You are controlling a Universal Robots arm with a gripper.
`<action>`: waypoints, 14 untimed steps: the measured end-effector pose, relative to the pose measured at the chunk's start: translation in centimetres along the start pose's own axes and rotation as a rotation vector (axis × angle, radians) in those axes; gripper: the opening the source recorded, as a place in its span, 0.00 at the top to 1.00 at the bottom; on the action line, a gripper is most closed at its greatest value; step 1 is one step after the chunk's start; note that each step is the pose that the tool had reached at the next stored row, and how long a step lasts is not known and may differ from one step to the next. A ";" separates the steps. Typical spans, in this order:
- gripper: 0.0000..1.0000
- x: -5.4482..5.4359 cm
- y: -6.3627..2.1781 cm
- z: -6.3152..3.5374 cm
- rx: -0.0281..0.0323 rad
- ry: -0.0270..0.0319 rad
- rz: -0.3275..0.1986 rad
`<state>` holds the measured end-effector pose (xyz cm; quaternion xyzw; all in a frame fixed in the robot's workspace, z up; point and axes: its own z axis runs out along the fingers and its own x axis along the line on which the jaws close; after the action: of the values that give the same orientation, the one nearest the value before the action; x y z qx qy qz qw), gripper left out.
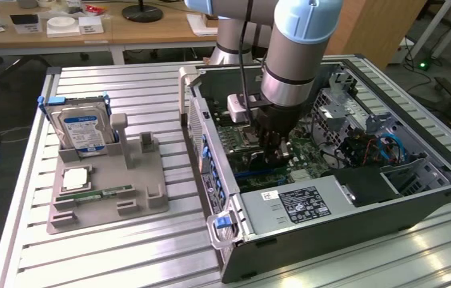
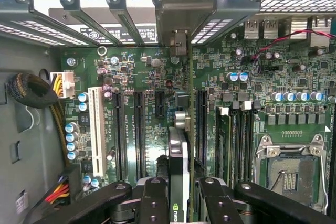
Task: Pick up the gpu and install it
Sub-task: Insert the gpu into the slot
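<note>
Exterior view: ribbed grey metal table (image 1: 129, 252), wooden desks at upper frame. Open black computer case (image 1: 345, 228) centre-right; grey fixture tray (image 1: 101, 198) with silver hard drive (image 1: 81, 129) at left. Grey-blue arm descends vertically into case. Black gripper (image 2: 181, 203) clamped on thin green-black gpu (image 2: 178, 177), edge-on above green motherboard (image 2: 136, 77).

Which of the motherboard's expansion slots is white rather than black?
The long white slot at the end of the row, nearest the bundled power cable. The other slots beside it are black, and the gpu in the gripper sits past those.
</note>
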<state>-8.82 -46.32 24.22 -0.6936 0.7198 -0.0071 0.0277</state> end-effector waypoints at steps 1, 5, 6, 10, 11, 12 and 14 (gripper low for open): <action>0.73 0.0 0.00 0.03 0.0000 0.0000 0.000; 0.73 0.0 0.01 0.15 -0.0002 0.0001 0.000; 0.73 0.0 0.01 0.19 -0.0001 -0.0001 0.000; 0.73 0.0 0.02 0.36 -0.0005 0.0002 0.000; 0.73 0.0 0.02 0.37 -0.0008 0.0004 0.000; 0.73 0.0 0.03 0.37 -0.0008 0.0004 0.000; 0.73 0.0 0.02 0.38 -0.0006 0.0003 0.000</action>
<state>-8.82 -46.32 23.83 -0.6936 0.7198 -0.0070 0.0274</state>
